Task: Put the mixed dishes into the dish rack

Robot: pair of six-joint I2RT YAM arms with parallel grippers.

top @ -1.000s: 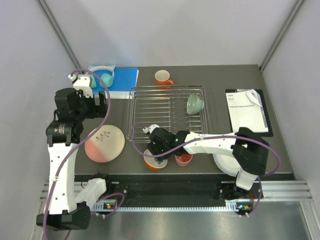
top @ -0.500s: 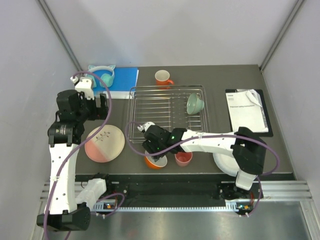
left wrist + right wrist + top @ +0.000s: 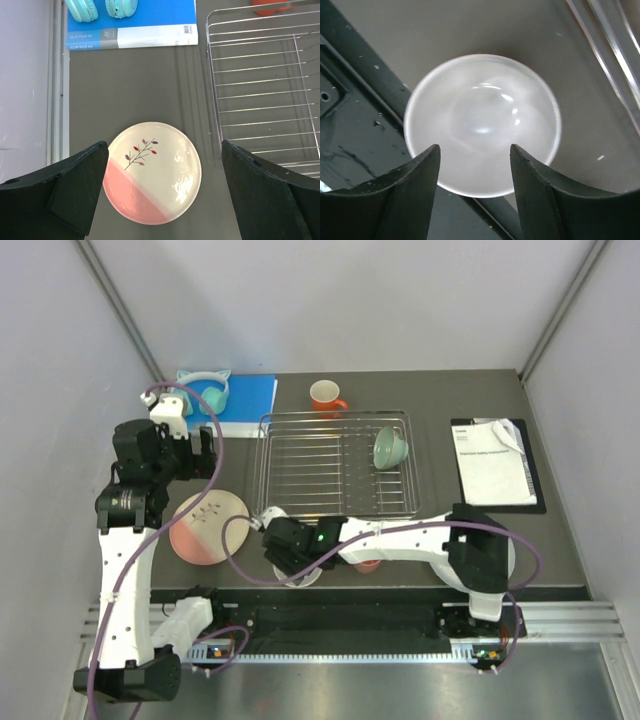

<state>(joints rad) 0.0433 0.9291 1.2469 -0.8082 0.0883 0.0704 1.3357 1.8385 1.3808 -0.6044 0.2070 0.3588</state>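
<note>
The dish rack [image 3: 320,468] [image 3: 260,85] holds the mint-green bowl [image 3: 390,447] at its right end. The orange mug [image 3: 325,396] stands behind the rack. My left gripper [image 3: 203,456] [image 3: 163,145] hangs open high above the pink-and-cream sprig plate [image 3: 208,527] [image 3: 152,172]. My right gripper [image 3: 292,562] [image 3: 475,147] is open right above the white-inside orange bowl [image 3: 482,120], near the table's front edge, with a finger over each side of it. The arm hides most of that bowl [image 3: 300,579] from above. It also half covers the pink cup [image 3: 368,564] and the white plate [image 3: 508,556].
Teal headphones [image 3: 205,390] [image 3: 100,7] lie on a blue folder [image 3: 245,400] [image 3: 135,25] at the back left. A black clipboard with white paper [image 3: 497,462] lies right of the rack. The black front rail [image 3: 355,115] runs close under the bowl.
My right gripper has swung left and toward the front edge, and the orange bowl has shifted the same way. The left arm has stayed put.
</note>
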